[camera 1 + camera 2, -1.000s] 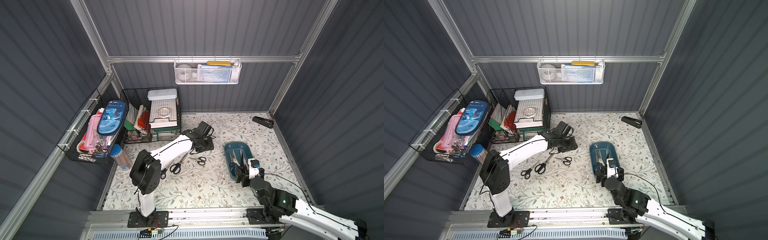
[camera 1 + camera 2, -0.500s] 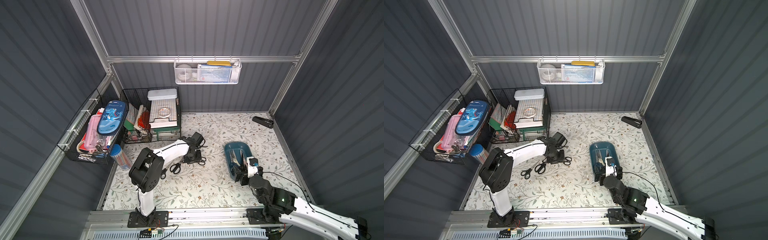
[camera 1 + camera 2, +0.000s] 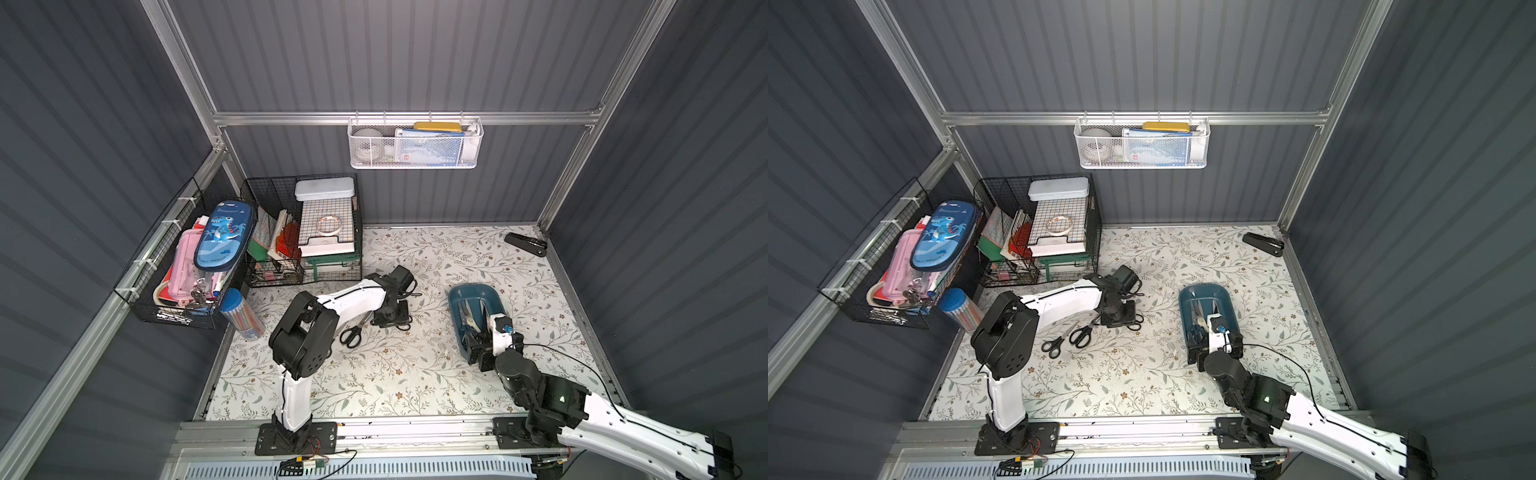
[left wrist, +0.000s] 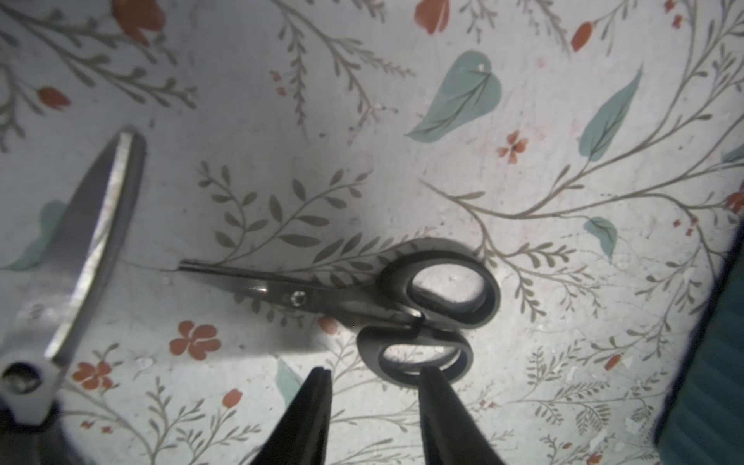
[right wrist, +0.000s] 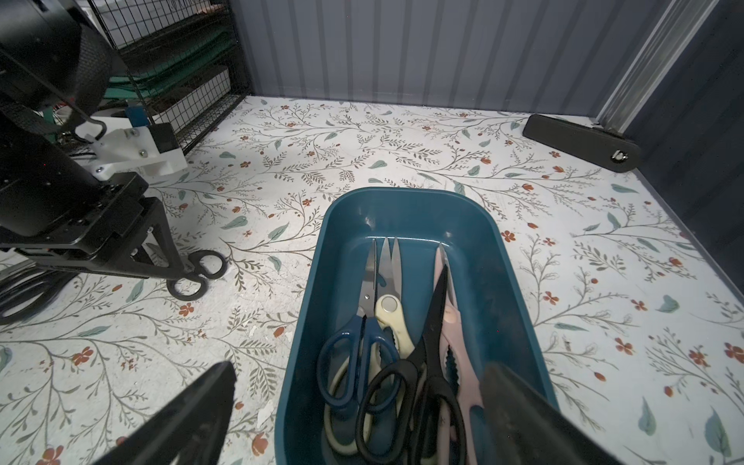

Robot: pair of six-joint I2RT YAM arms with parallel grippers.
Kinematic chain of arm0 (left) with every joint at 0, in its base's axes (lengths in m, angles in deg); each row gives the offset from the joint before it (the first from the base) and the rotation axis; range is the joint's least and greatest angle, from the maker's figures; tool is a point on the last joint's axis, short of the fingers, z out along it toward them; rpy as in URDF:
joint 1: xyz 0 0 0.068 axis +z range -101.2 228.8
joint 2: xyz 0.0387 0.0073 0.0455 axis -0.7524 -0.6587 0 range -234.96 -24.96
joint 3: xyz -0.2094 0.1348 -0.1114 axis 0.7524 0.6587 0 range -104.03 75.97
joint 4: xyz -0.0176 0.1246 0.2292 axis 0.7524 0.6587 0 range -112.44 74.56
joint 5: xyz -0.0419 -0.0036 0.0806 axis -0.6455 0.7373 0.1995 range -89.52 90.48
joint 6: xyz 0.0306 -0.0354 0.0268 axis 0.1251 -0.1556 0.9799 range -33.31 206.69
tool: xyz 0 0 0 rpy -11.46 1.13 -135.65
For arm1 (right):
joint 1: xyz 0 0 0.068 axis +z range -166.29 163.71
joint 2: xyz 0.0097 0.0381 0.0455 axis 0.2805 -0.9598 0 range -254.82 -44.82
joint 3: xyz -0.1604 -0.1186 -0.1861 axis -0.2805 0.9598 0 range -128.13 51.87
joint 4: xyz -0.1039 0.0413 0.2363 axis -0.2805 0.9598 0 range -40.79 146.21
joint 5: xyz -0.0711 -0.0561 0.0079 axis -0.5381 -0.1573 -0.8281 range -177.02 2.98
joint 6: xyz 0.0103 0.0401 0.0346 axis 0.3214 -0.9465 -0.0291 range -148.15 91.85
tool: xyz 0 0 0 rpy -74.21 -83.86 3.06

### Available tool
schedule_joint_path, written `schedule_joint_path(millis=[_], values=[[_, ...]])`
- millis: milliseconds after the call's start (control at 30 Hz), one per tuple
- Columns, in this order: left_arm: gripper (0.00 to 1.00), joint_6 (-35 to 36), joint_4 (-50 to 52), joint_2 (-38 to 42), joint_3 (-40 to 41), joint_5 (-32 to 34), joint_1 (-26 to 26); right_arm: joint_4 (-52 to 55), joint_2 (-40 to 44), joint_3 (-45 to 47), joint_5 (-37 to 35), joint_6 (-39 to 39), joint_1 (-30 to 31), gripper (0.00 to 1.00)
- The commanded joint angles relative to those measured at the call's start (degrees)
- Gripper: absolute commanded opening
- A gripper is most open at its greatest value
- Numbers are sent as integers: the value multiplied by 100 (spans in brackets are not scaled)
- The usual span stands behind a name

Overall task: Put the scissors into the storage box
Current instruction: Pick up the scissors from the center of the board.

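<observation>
Left gripper (image 4: pixel 375 372), jaws apart, flanks the small black scissors (image 4: pixel 342 298) handle near the storage box (image 5: pixel 402 195), seemingly ready to clamp.

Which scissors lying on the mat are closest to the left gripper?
The small black-handled pair: one handle loop sits right at the fingertips of the left gripper. The two larger black pairs lie farther off.
</observation>
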Motion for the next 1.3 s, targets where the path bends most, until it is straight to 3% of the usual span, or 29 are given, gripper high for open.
schedule_joint_path(millis=[0,400,533,867,1133,1267], values=[[41,189,224,-224,-174,106,-100,-53,-38,-59,17,31,21,99],[25,116,184,-275,67,93,-149,-74,-16,-37,-6,22,16,99],[26,103,130,-349,141,118,-148,-76,-8,-37,-14,33,21,99],[0,432,451,-488,-104,294,-133,-59,70,-20,-55,6,21,99],[0,837,489,-182,-407,574,-139,3,113,-40,-38,-6,21,99],[0,1074,521,213,-587,772,-149,629,414,-225,-355,-437,21,99]])
